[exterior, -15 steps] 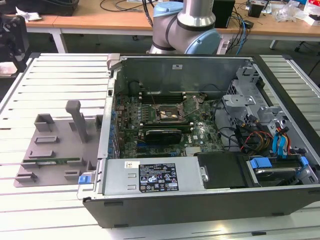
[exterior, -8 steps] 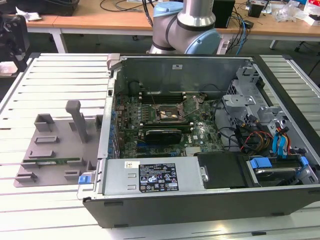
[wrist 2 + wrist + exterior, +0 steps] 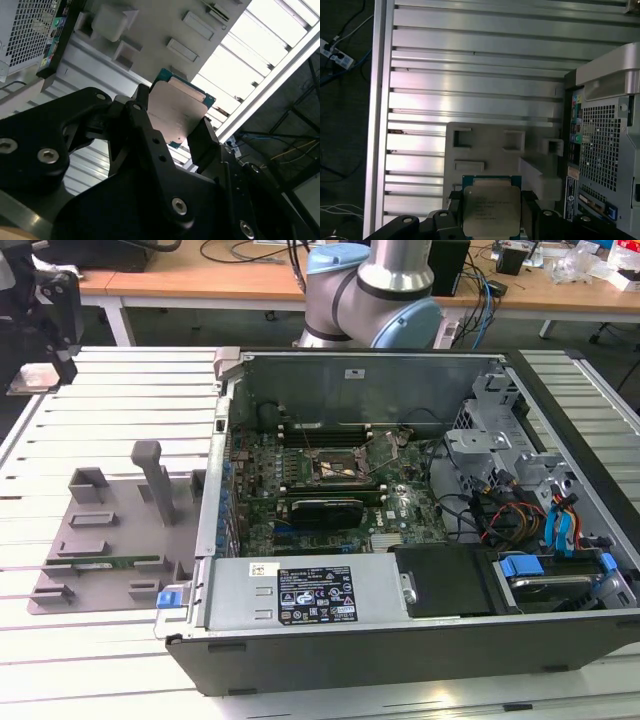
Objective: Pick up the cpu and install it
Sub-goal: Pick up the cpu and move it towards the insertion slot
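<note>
I have the black pincer (image 3: 492,222) clamped on the small flat square, silver-topped, green-edged cpu (image 3: 491,205), with a finger on each opposite edge in both wrist views. The chip is held off the slatted aluminium desk (image 3: 470,95), near the grey plastic fixture tray (image 3: 485,145). The open black computer case (image 3: 400,490) stands beside the tray.
</note>
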You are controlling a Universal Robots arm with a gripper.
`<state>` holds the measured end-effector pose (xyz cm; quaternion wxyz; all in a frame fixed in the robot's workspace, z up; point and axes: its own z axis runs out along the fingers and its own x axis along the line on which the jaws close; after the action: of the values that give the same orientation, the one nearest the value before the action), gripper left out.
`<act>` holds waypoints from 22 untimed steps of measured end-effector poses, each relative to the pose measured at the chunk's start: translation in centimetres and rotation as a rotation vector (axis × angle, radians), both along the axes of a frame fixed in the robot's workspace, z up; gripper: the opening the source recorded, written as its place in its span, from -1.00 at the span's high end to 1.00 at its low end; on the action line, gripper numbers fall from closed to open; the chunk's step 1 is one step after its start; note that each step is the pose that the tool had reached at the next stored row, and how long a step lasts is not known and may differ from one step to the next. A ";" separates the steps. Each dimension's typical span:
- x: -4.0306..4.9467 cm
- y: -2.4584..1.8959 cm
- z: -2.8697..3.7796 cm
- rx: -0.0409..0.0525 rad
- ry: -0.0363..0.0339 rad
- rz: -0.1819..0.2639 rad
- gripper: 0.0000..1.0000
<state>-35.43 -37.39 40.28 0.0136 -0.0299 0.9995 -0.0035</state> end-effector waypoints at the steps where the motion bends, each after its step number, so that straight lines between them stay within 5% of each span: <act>1: 0.33 0.00 0.00 -0.0002 0.0000 0.000 -0.10; 22: 5.93 0.00 0.00 -0.0018 0.0000 0.000 -0.10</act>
<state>-29.50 -37.39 40.28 0.0136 -0.0299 0.9995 -0.0044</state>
